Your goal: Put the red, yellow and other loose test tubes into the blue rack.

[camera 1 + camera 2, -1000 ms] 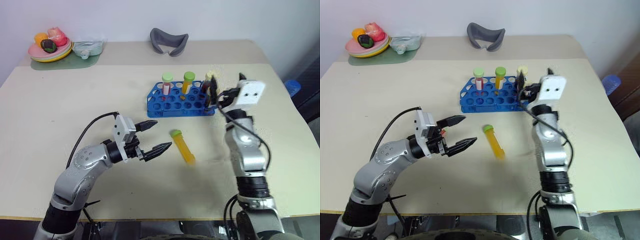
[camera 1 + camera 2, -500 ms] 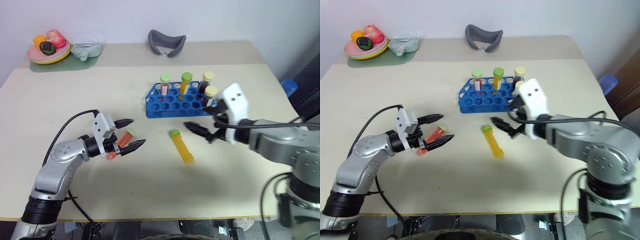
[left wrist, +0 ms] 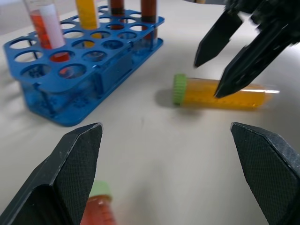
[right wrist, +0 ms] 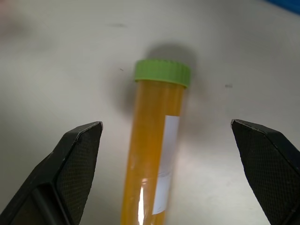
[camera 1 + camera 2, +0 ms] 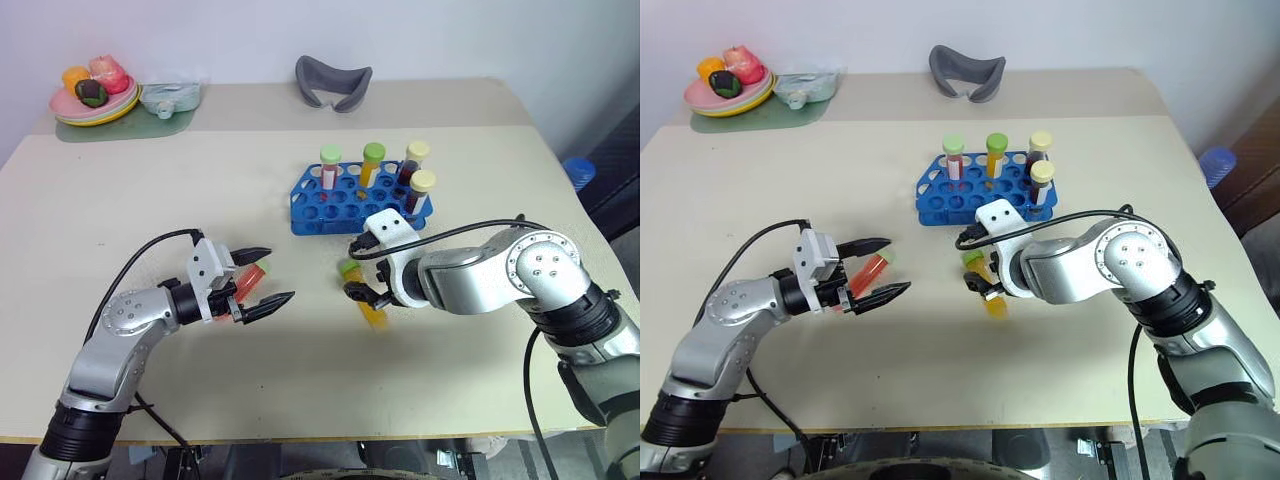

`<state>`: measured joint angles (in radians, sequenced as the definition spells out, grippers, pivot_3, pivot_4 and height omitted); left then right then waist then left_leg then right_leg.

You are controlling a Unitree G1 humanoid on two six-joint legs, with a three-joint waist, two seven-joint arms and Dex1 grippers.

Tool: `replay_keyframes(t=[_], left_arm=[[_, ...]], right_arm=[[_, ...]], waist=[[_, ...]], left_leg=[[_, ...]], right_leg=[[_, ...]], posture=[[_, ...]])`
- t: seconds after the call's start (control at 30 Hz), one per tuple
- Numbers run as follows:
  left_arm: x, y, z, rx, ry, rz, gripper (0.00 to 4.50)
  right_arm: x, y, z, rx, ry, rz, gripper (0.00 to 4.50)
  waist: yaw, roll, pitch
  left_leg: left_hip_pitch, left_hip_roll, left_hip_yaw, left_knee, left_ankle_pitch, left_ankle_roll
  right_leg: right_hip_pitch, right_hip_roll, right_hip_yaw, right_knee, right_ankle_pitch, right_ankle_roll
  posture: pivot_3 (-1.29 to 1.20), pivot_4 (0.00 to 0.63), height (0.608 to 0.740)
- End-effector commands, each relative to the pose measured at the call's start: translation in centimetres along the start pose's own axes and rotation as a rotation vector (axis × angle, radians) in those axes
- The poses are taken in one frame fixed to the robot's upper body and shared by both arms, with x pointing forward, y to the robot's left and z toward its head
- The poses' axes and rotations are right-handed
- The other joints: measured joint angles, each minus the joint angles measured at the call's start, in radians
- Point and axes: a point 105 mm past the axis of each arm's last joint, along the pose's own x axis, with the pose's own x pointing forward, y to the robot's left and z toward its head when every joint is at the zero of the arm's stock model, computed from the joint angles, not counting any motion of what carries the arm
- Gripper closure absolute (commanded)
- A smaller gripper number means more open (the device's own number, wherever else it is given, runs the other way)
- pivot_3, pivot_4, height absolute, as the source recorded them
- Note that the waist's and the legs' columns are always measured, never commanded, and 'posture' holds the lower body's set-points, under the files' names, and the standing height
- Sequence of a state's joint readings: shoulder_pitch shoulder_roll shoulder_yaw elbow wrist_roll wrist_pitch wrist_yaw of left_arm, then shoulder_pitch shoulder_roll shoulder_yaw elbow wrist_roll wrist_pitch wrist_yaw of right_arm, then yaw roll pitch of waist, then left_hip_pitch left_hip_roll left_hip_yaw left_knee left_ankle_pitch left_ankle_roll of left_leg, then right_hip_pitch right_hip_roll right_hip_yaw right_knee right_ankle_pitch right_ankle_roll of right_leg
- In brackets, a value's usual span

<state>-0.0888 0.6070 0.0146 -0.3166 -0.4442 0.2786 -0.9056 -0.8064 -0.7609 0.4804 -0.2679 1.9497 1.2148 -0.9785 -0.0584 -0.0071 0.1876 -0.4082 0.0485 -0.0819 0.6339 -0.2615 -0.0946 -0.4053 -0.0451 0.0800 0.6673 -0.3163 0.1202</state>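
**Both claws spread wide, nothing held**

Head views: the right gripper points down over the yellow tube, which lies on the table near its middle, just in front of the blue rack. The left gripper, toward the left edge, straddles the red tube without pinching it.

Left wrist view: fingers apart; the red tube's green cap shows beside one finger, with the rack's standing tubes beyond.

Right wrist view: the yellow tube's white label appears between the parted fingers, untouched
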Motion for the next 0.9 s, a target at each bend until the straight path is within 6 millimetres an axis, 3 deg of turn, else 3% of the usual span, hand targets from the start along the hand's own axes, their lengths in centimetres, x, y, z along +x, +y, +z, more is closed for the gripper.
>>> replay_keyframes(t=[0.03, 0.33, 0.43, 0.6, 0.8, 0.9], left_arm=[[0.3, -0.5, 0.5, 0.024, -0.029, -0.010, 0.00], [0.3, -1.1, -0.3, 0.011, -0.041, -0.019, 0.00], [0.3, -1.2, -0.4, 0.011, -0.044, -0.021, 0.00], [0.3, -1.3, -0.5, 0.012, -0.046, -0.024, 0.00], [0.6, -1.3, -0.3, 0.017, -0.051, -0.026, 0.00], [0.6, -1.2, -0.1, 0.020, -0.052, -0.022, 0.00]], right_arm=[[0.3, 0.0, 0.3, -0.004, 0.022, -0.016, 0.02], [1.3, -1.3, 0.4, 0.059, 0.063, -0.114, 0.02], [1.4, -1.2, 0.4, 0.063, 0.062, -0.110, 0.83], [1.2, -1.2, 0.9, 0.071, 0.041, -0.111, 3.33], [0.6, -0.8, 1.9, 0.084, -0.010, -0.094, 3.33], [-1.5, -0.5, 4.6, 0.055, -0.128, -0.045, 3.33]], waist=[[-0.002, 0.000, 0.000], [-0.008, 0.000, 0.000], [-0.008, 0.000, 0.000], [-0.011, 0.000, 0.000], [-0.010, 0.000, 0.000], [-0.010, 0.001, 0.000]], left_leg=[[0.000, 0.000, 0.000, 0.000, 0.000, 0.000], [0.000, 0.000, 0.000, 0.000, 0.000, 0.000], [0.000, 0.000, 0.000, 0.000, 0.000, 0.000], [0.000, 0.000, 0.000, 0.000, 0.000, 0.000], [0.000, 0.000, 0.000, 0.000, 0.000, 0.000], [0.000, 0.000, 0.000, 0.000, 0.000, 0.000]], right_leg=[[0.000, 0.000, 0.000, 0.000, 0.000, 0.000], [0.000, 0.000, 0.000, 0.000, 0.000, 0.000], [0.000, 0.000, 0.000, 0.000, 0.000, 0.000], [0.000, 0.000, 0.000, 0.000, 0.000, 0.000], [0.000, 0.000, 0.000, 0.000, 0.000, 0.000], [0.000, 0.000, 0.000, 0.000, 0.000, 0.000]], posture=[[0.00, 0.150, 0.740], [0.00, 0.150, 0.740], [0.00, 0.150, 0.740], [0.00, 0.150, 0.740], [0.00, 0.150, 0.740], [0.00, 0.150, 0.740]])
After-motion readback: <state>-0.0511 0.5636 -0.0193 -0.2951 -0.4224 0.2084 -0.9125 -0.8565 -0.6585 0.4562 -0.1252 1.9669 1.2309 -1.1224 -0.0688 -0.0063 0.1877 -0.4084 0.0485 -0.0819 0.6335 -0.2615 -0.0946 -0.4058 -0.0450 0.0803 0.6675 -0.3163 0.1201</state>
